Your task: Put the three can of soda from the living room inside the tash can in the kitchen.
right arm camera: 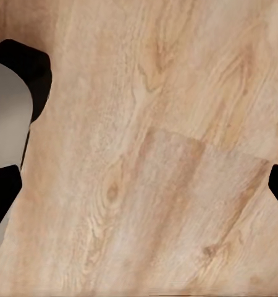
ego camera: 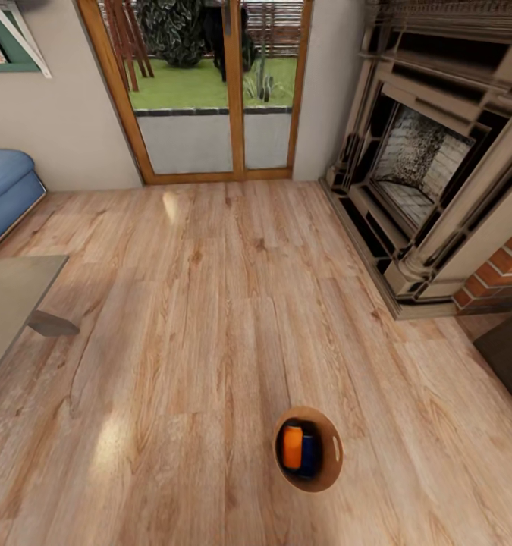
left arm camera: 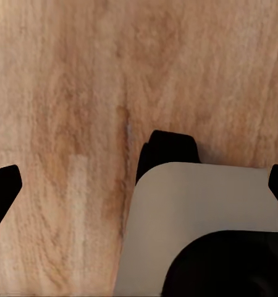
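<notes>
Living rm w/ light wood-plank floor [ego camera: 210, 303]. The tash can [ego camera: 333, 447], a small round bin w/ coppery-brown inside, stands on the floor near the viewer, a bit right of centre. Inside it lie two cans of soda side by side, touching: an orange can [ego camera: 292, 447] on the left, a dark blue can [ego camera: 309, 455] on the right. A third can can't be made out.

Far wall: wood-framed glass doors [ego camera: 210, 91] w/ a garden beyond. Far right: fireplace [ego camera: 422, 174] w/ red brick [ego camera: 498, 277] beside it. Far left: blue sofa [ego camera: 5, 189]. Left edge, nearer: corner of a grey-topped desk [ego camera: 13, 303].

Left claw [left arm camera: 139, 179]: dark fingertips [left arm camera: 3, 185] at both frame edges, spread wide, nothing between, over floor and a pale part of the robot's body [left arm camera: 201, 223]. Right claw [right arm camera: 139, 185]: fingertips [right arm camera: 3, 192] likewise spread apart, empty, over bare planks.
</notes>
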Tool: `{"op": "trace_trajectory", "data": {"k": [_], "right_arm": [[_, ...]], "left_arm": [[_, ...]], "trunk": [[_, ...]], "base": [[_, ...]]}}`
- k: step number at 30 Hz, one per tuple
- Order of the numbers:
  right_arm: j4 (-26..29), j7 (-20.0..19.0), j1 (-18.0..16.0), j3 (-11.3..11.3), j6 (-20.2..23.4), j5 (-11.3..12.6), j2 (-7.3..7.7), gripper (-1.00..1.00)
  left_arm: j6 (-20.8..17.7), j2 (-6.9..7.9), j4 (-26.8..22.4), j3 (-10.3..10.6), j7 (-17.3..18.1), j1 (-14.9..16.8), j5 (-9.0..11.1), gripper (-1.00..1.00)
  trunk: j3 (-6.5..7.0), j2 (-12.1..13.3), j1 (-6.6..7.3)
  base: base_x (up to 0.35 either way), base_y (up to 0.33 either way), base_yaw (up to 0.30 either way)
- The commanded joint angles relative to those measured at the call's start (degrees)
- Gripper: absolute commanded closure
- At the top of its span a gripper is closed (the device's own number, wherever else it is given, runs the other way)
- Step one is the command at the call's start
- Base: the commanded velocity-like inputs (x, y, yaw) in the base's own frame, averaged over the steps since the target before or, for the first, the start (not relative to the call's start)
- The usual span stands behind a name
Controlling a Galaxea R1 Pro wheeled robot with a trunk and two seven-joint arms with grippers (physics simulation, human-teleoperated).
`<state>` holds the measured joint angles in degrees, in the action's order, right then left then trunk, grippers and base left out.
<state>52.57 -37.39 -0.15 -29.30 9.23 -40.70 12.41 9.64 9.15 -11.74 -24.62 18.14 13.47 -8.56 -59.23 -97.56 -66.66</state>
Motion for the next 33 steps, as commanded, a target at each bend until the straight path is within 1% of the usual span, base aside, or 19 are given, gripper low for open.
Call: {"op": "trace_trajectory", "data": {"k": [1,4,6,8,11,12,13,16,21,23,27,30,33], "right_arm": [[-2.46,2.15,0.01,-0.32,-1.58,0.26,-0.1,-1.0],[-9.34,8.47,0.03,-0.87,-5.26,0.66,-0.27,-1.0],[-13.49,11.74,0.04,-1.04,-7.29,0.82,-0.34,-1.0],[-17.37,14.07,0.05,-1.13,-9.46,0.94,-0.38,-1.0],[-22.56,16.33,0.06,-1.28,-12.95,1.04,-0.47,-1.0],[-22.56,16.33,0.06,-1.28,-12.95,1.04,-0.47,-1.0],[-25.47,17.22,0.06,-1.38,-15.03,1.08,-0.5,-1.0],[-28.98,18.01,0.06,-1.56,-17.4,1.13,-0.53,-1.0],[-32.8,18.57,0.06,-2.72,-20.89,1.61,-0.74,-1.0],[-33.96,18.67,0.06,-3.67,-21.85,2.66,-0.99,-1.0],[-35.66,18.77,0.06,-5.18,-22.86,6.04,-1.46,-1.0],[-36.32,18.81,0.06,-5.71,-23.51,8.62,-1.61,-1.0],[-36.92,18.83,0.06,-6.03,-24.7,10.64,-1.71,-1.0]], "left_arm": [[0.08,0.02,0.37,-0.02,-0.05,0.0,0.02,-1.0],[0.37,0.04,1.46,-0.03,-0.39,-0.07,0.11,-1.0],[0.53,0.06,1.93,-0.02,-0.92,-0.2,0.15,-1.0],[0.76,0.09,2.24,-0.01,-1.57,-0.34,0.17,-1.0],[1.22,0.1,2.52,0.0,-2.55,-0.54,0.19,-1.0],[1.22,0.1,2.52,0.0,-2.55,-0.54,0.19,-1.0],[1.67,0.11,2.64,0.01,-3.01,-0.64,0.18,-1.0],[2.34,0.14,2.75,0.01,-3.4,-0.74,0.11,-1.0],[3.28,0.07,2.84,0.01,-3.68,-0.91,0.08,-1.0],[3.92,0.04,2.95,0.02,-3.73,-0.95,0.07,-1.0],[5.51,-0.07,4.32,0.02,-3.78,-1.02,0.13,-1.0],[6.56,-0.08,5.4,0.01,-3.8,-1.05,0.17,-1.0],[7.14,0.05,5.96,0.01,-3.81,-1.11,0.16,-1.0]], "trunk": [[0.19,0.42,0.23],[0.73,1.62,0.89],[1.09,2.42,1.32],[1.45,3.22,1.76],[1.98,4.43,2.42],[2.16,4.83,2.64],[2.34,5.23,2.86],[2.88,6.43,3.52],[3.78,8.44,4.62],[4.14,9.24,5.06],[4.86,10.84,5.94],[5.41,12.05,6.6],[6.05,13.25,7.25]], "base": [[0.0,0.0,0.0],[0.0,0.0,0.0],[0.0,0.0,0.0],[0.0,0.0,0.0],[0.0,0.0,0.0],[0.0,0.0,0.0],[0.0,0.0,0.0],[0.0,0.0,0.0],[0.0,0.0,0.0],[0.0,0.0,0.0],[0.0,0.0,0.0],[0.0,0.0,0.0],[0.0,0.0,0.0]]}}
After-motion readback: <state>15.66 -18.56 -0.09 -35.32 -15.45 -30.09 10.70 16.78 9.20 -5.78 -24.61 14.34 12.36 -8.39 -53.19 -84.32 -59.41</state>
